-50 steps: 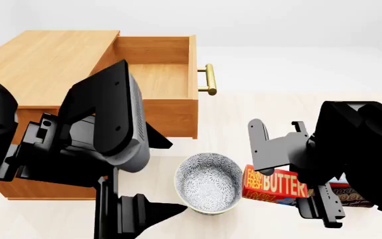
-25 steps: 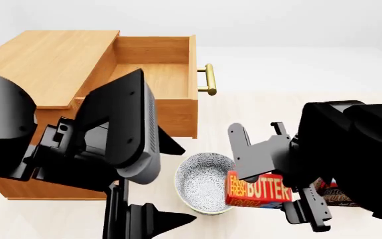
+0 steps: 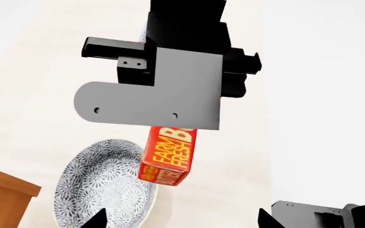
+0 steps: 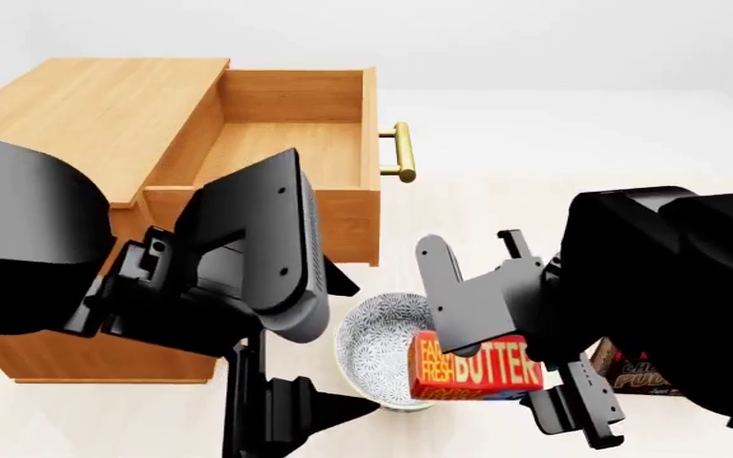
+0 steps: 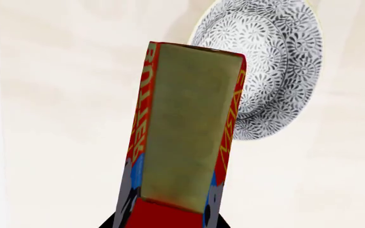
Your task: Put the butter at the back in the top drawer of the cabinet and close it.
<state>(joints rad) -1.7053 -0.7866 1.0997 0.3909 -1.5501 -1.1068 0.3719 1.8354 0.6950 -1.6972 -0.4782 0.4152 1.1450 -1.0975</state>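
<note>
A: Where is the butter (image 4: pixel 479 367) relative to the cabinet (image 4: pixel 87 124)?

B: Off the floor, clamped in the right gripper (image 4: pixel 507 353), in front of the cabinet and out past its open drawer. It overlaps the right rim of the patterned bowl (image 4: pixel 386 348) in the head view. The right wrist view shows the box (image 5: pixel 186 128) end-on, the bowl (image 5: pixel 265 66) beyond it.

A: Is there room at the top drawer (image 4: pixel 293 143)?

B: It stands pulled well out of the cabinet, its wooden bottom bare, brass handle (image 4: pixel 400 153) on the front. The space above it is open; the box sits lower than the drawer's front edge and well apart from it.

A: What crowds the way?

B: The left arm's bulk covers the cabinet's front below the drawer. The left gripper (image 4: pixel 297 410) hangs with fingers spread, holding nothing, just beside the bowl. A dark pudding box (image 4: pixel 628 367) lies behind the right arm, farther from the cabinet.
</note>
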